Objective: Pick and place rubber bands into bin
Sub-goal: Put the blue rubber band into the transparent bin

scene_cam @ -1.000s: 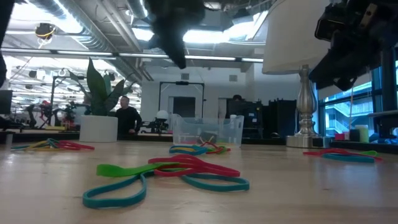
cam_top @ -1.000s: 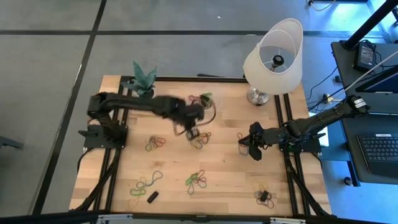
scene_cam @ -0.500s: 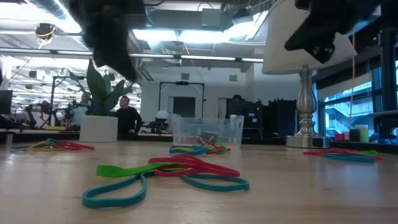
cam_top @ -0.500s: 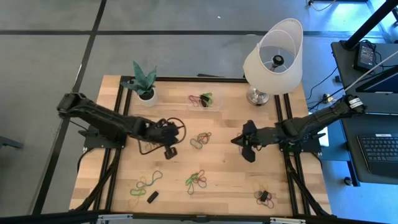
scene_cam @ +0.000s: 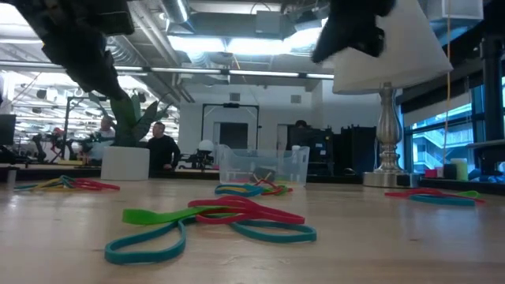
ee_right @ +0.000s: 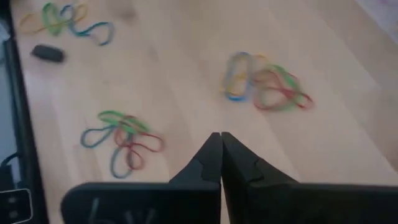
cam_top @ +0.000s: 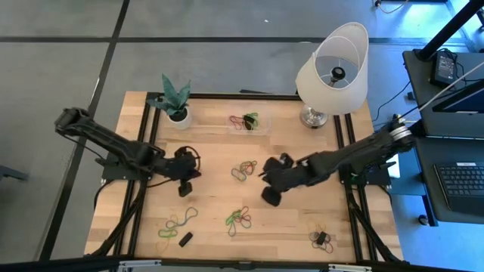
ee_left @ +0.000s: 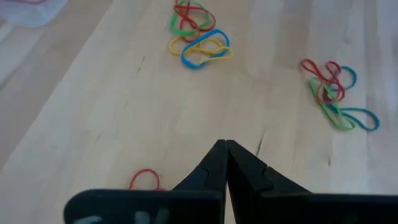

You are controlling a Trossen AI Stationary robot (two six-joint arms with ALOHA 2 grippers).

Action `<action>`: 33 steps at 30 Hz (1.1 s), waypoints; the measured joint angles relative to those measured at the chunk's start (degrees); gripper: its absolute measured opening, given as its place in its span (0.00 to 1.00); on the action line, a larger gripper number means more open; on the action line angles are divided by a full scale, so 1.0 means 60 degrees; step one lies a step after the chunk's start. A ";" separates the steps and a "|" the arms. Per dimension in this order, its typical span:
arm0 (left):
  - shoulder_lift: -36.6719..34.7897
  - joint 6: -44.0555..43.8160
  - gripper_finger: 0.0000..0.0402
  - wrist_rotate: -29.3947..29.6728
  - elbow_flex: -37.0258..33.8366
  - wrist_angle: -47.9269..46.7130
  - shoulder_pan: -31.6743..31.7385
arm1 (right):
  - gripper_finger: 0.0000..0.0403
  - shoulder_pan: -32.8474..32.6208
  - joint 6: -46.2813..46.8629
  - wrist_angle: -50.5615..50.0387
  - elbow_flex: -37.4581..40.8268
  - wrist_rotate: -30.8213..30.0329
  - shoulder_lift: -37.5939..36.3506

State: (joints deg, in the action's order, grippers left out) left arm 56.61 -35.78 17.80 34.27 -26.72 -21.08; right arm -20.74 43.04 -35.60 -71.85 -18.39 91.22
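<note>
Rubber bands lie in loose clusters on the wooden table: one in the middle [cam_top: 243,171], one nearer the front [cam_top: 239,218], one front left [cam_top: 178,221], one front right [cam_top: 321,238]. The clear bin [cam_top: 249,121] stands at the far middle with a few bands inside. My left gripper [ee_left: 225,146] is shut and empty, left of the middle cluster [ee_left: 199,40], over a small red loop [ee_left: 144,180]. My right gripper [ee_right: 219,137] is shut and empty, hanging above the table just right of the middle cluster [ee_right: 264,81].
A white plant pot [cam_top: 178,113] stands at the far left and a lamp [cam_top: 333,68] at the far right. A small black block [cam_top: 185,239] lies near the front left cluster. Black rails [cam_top: 349,159] run along the table's sides.
My left gripper has swung from over the middle cluster toward the table's left and near edges, sinking. My right gripper has gone from over the table's right half toward its middle, rising. No band has moved.
</note>
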 joint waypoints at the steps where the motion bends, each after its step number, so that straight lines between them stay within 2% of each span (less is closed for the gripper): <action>1: -0.0150 0.0032 0.00 0.0037 -0.0089 -0.0050 -0.0034 | 0.00 -0.0083 -0.0265 0.0013 -0.0368 0.0004 0.0346; 6: -0.0578 0.0520 0.00 0.0001 -0.0264 -0.0087 -0.0121 | 0.00 -0.0541 -0.1908 -0.0064 -0.1989 0.0367 0.2043; 10: -0.0625 0.0835 0.00 -0.0266 -0.0264 -0.0087 -0.0117 | 0.02 -0.0848 -0.2041 -0.0264 -0.2723 0.1094 0.3196; 15: -0.0606 0.0851 0.00 -0.0603 -0.0264 -0.0179 -0.0117 | 0.06 -0.1207 -0.2107 -0.0315 -0.2930 0.1585 0.4253; 20: -0.0606 0.0909 0.00 -0.0882 -0.0264 -0.0392 -0.0117 | 0.10 -0.1459 -0.2513 -0.0017 -0.2934 0.1870 0.4798; 29: -0.0606 0.0844 0.00 -0.0915 -0.0264 -0.0415 -0.0117 | 0.21 -0.1536 -0.3187 0.1652 -0.2942 0.2050 0.5381; 33: -0.0606 0.0842 0.00 -0.0917 -0.0264 -0.0406 -0.0117 | 0.23 -0.1542 -0.3223 0.1617 -0.2945 0.2090 0.5603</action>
State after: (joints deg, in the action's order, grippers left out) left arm 52.97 -30.73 12.29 32.69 -29.16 -21.78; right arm -30.00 23.70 -25.89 -89.52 -5.85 124.84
